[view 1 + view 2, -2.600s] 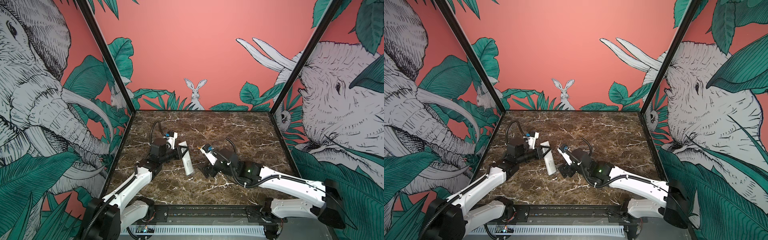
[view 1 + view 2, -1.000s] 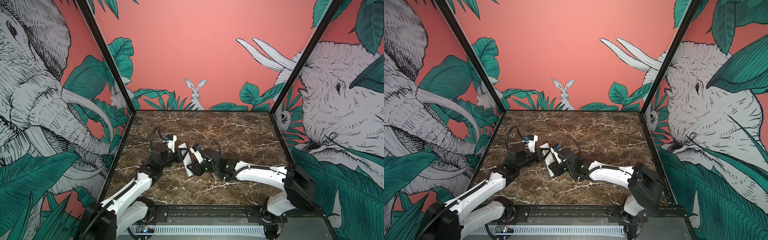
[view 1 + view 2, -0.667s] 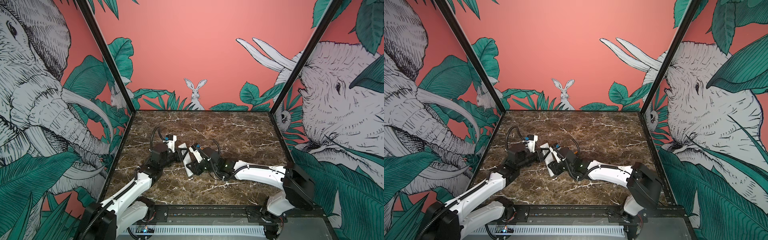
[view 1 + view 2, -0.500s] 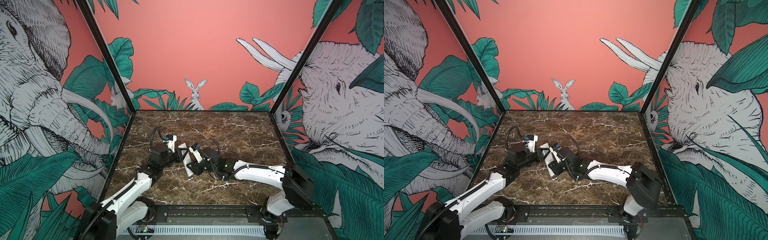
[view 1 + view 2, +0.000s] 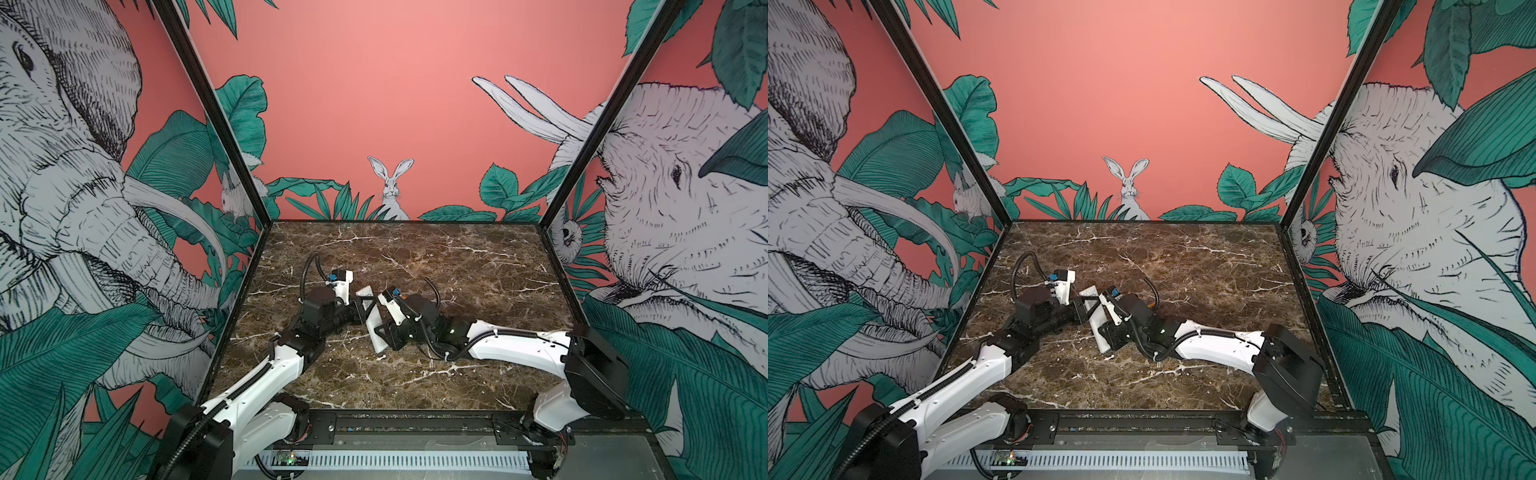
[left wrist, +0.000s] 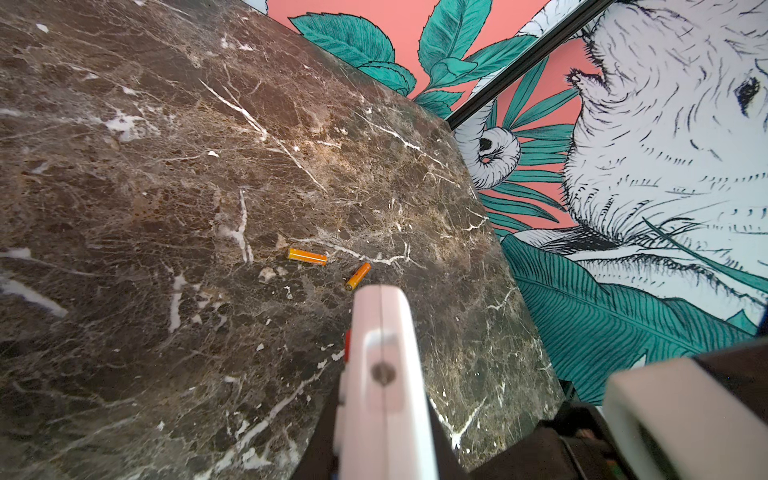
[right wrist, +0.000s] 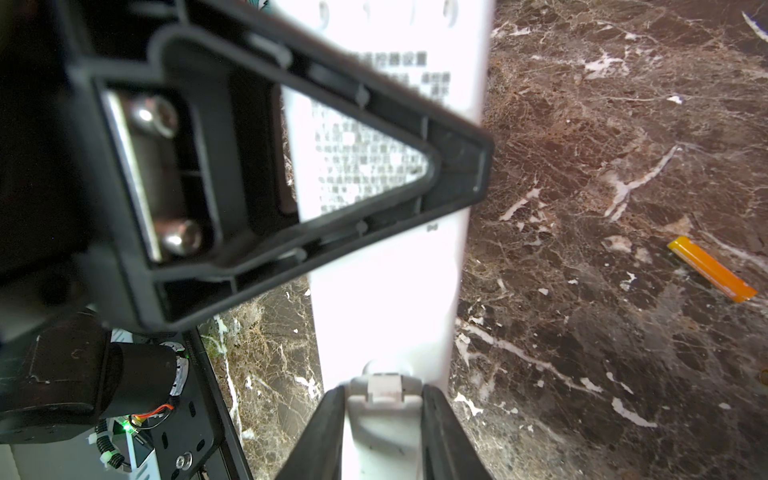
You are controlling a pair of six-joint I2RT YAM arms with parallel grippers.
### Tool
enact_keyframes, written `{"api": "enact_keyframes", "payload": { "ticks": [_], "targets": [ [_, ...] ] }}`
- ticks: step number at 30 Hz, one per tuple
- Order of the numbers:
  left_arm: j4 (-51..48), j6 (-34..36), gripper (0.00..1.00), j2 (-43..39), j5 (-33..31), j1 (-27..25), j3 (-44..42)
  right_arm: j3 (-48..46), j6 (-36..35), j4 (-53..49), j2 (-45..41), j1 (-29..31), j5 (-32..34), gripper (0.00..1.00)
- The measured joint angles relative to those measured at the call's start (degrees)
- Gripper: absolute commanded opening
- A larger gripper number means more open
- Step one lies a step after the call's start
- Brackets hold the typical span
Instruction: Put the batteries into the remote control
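The white remote control [image 5: 372, 322] hangs tilted above the marble, plain printed back toward the right wrist camera [image 7: 386, 291]. My left gripper [image 5: 360, 309] is shut on its upper half; its black triangular finger [image 7: 291, 166] lies across the back. In the left wrist view the remote's edge [image 6: 384, 332] sits between the jaws. My right gripper [image 7: 384, 388] is at the remote's lower end, with a finger on each side of the grey battery cover [image 7: 380, 419]. Two orange batteries [image 6: 307, 256] [image 6: 358, 276] lie loose on the table beyond the remote; one battery [image 7: 711, 269] also shows in the right wrist view.
The dark marble table [image 5: 457, 257] is walled on three sides by printed panels. Both arms meet left of centre, near the front. A black rail [image 5: 415, 424] runs along the front edge.
The right gripper came in from the right to the remote's lower end and narrowed its jaws around the cover. The left gripper has kept the remote still.
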Motion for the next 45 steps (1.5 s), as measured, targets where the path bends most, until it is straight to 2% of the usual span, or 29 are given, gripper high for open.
{"api": "enact_keyframes", "payload": {
  "ticks": [45],
  "targets": [
    [-0.2,0.5,0.00,0.0,-0.5,0.0,0.0,0.8,-0.8,0.0,-0.2,-0.3,-0.7,0.22]
  ]
}}
